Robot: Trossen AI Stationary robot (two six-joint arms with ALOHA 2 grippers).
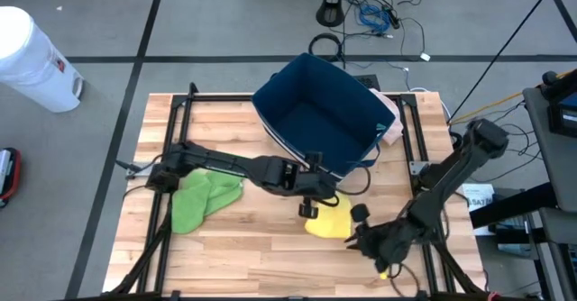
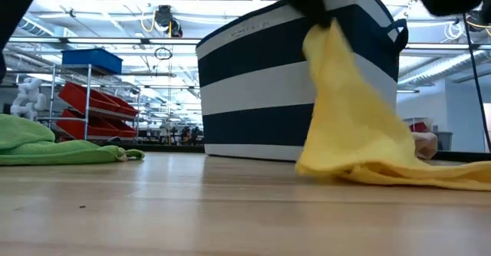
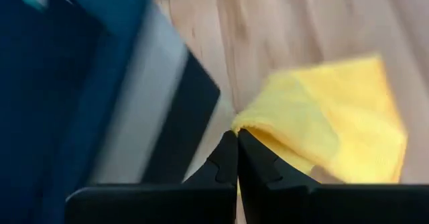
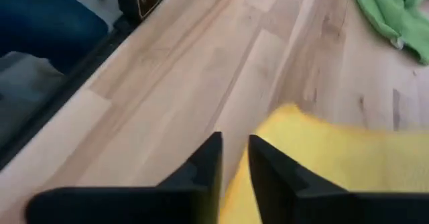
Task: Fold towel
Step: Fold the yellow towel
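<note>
Nearest the desk's front edge, the right claw (image 1: pixel 371 239) is held well above the front-right of the wooden desk (image 1: pixel 252 247), its fingers (image 4: pixel 208 158) parted by a narrow gap. In the right wrist view the gap shows the yellow towel (image 1: pixel 329 220) as well as some bare wood, but this claw looks to hold nothing; the cloth lies just ahead of it, toward the desk's middle.

A little farther in, the towel rests mostly flat on the wood, but its corner on the basket side is drawn up off the surface. The left claw (image 1: pixel 311 208) has that corner: in the left wrist view its two fingers are pressed together on the yellow edge, and the low view shows the cloth hanging from that pinch down in a slope to the rest, which trails along the desk. The left arm reaches in from the left side, across the middle.

For the fold, the matter seems to be that the lifted corner is at the far-left end of the towel and the loose end at the near-right, beside the right claw. So the right arm is the nearer one to take the free end.

Well to the left lies a crumpled green cloth (image 1: pixel 204 198). Behind the towel, at the back, stands a navy-and-white striped fabric basket (image 1: pixel 325 112).
</note>
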